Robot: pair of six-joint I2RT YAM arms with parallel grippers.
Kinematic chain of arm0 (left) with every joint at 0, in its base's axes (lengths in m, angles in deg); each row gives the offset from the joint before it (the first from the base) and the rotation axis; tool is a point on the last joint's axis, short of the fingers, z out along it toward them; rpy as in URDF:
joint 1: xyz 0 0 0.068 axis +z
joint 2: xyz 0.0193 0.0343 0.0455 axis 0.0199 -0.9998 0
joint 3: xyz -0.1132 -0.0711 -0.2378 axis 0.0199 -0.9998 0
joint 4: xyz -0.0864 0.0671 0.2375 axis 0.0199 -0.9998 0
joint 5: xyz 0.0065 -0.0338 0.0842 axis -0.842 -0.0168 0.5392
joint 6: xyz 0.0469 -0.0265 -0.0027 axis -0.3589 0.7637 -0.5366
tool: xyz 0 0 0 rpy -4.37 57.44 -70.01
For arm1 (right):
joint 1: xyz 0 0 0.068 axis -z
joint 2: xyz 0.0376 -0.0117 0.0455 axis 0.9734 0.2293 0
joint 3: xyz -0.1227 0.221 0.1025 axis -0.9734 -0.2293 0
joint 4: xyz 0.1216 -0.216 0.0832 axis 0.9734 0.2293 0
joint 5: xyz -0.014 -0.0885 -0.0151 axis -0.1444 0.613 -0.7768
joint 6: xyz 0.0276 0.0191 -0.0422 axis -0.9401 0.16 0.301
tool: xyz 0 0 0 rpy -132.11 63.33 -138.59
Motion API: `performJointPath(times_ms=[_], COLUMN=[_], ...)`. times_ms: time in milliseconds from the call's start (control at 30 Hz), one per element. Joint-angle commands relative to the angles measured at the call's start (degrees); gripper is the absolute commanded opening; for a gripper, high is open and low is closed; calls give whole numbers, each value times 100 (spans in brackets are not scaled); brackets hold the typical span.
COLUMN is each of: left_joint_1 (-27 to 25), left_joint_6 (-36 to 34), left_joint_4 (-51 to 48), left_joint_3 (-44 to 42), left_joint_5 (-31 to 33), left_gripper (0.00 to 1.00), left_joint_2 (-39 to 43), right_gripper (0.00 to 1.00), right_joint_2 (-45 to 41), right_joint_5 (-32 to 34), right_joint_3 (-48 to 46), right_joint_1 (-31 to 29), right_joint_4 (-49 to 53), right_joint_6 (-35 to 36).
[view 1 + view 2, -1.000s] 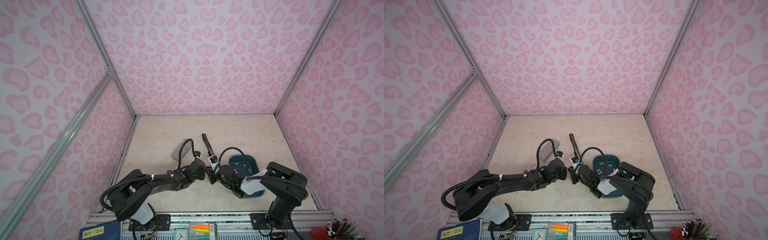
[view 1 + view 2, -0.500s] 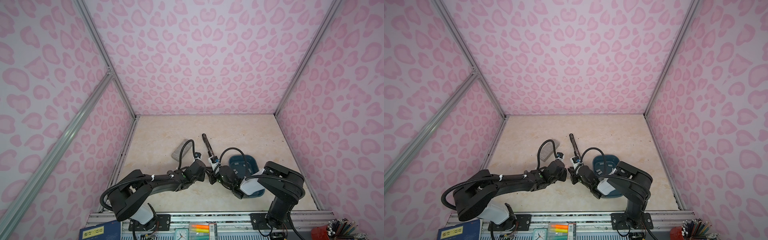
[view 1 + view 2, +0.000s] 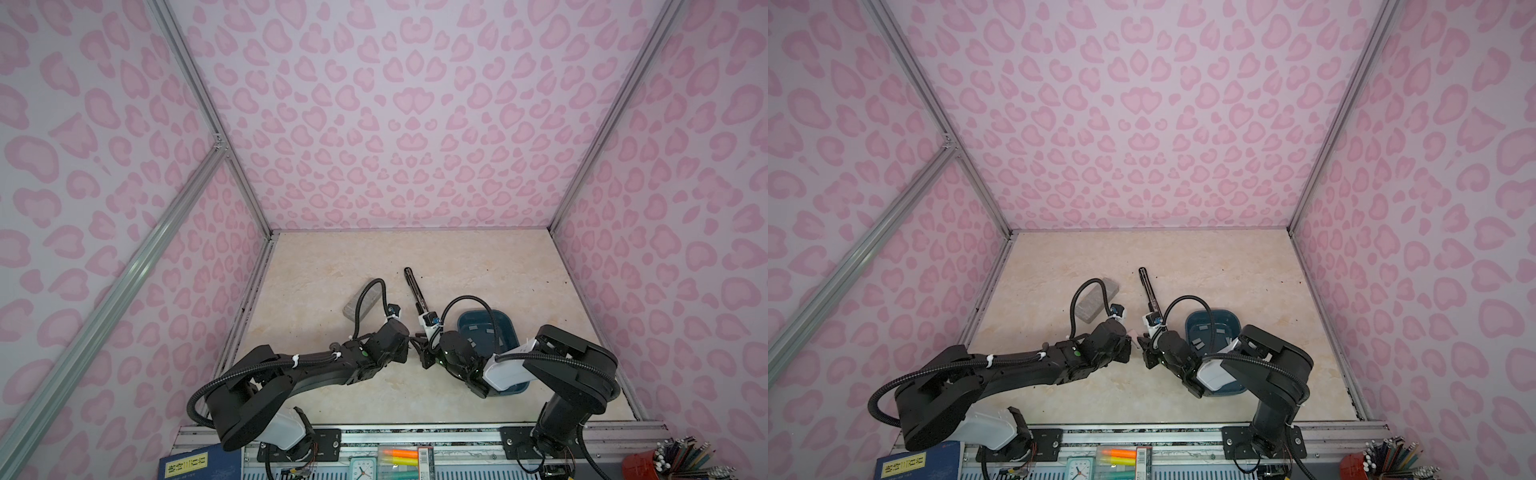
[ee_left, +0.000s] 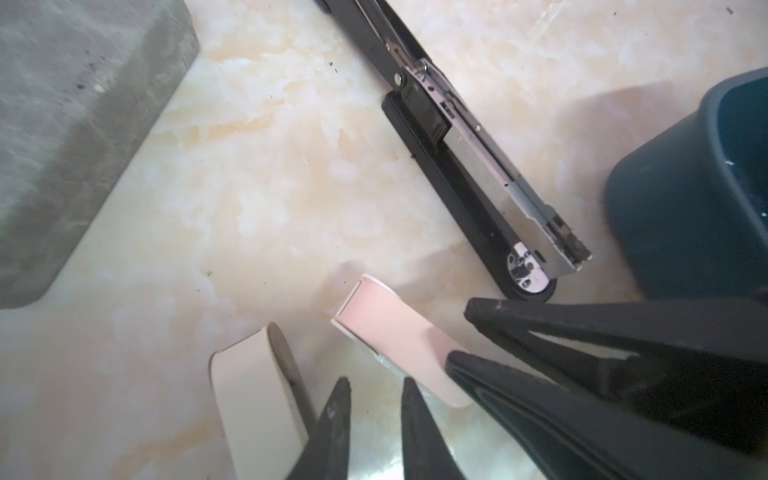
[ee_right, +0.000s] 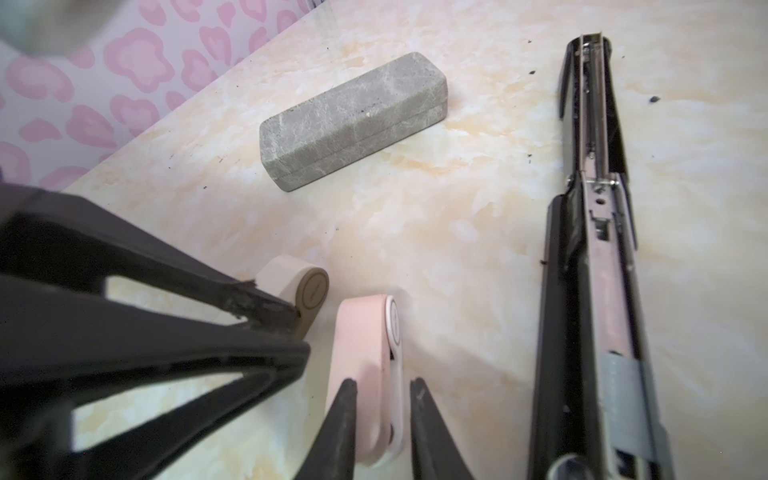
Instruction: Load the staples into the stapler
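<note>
The black stapler [image 3: 415, 289] lies opened flat mid-table, its metal magazine [image 4: 490, 158] facing up with a grey strip [image 5: 623, 378] in the channel. More staples [image 3: 471, 328] lie in the blue tray [image 3: 510, 332]. My two grippers meet tip to tip at the stapler's near end. The right gripper [image 5: 384, 386] is narrowly open astride a flat pink case [image 5: 365, 353], one finger standing clear of it. The left gripper [image 4: 376, 386] is narrowly open over bare table, with a white case [image 4: 253, 395] lying just outside its jaws.
A big grey speckled block [image 3: 360, 300] lies left of the stapler, well in from the left wall. The tray's blue wall [image 4: 665, 187] stands close beside the stapler's near end. Patterned pink walls close in the table on three sides.
The left gripper has drawn back very slightly from the right one. Both arms otherwise stay where they were, at the stapler's near end.
</note>
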Motion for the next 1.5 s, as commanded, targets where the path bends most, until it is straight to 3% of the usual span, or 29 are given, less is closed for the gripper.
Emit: performJointPath(times_ms=[0,333,533,667,733,933,1167,1367,1467], left_joint_1=[2,2,2,2,2,2,2,2,-3], left_joint_6=[-75,-61,16,29,21,3,12,110,516], left_joint_4=[-64,-187,-189,-224,-233,-213,-176,-234,-206], left_joint_3=[-36,-349,-548,-565,-560,-508,-431,-308,-417], left_joint_5=[115,69,43,44,25,34,80,227,709], left_gripper=[27,32,35,35,35,35,35,46,55], left_joint_2=[337,1579,2059,2187,2203,2068,1946,2050,2426], right_gripper=[33,57,64,76,77,65,50,35,29], right_joint_2=[-138,-1078,-905,-735,-684,-457,-75,40,3], right_joint_5=[264,1097,1442,1373,1230,828,491,366,389], right_joint_3=[-92,-753,-694,-632,-602,-315,99,228,191], right_joint_1=[0,0,76,233,328,417,688,764,764], right_joint_4=[515,589,684,670,626,656,861,937,958], right_joint_6=[198,-91,-221,-272,-205,266,333,384,384])
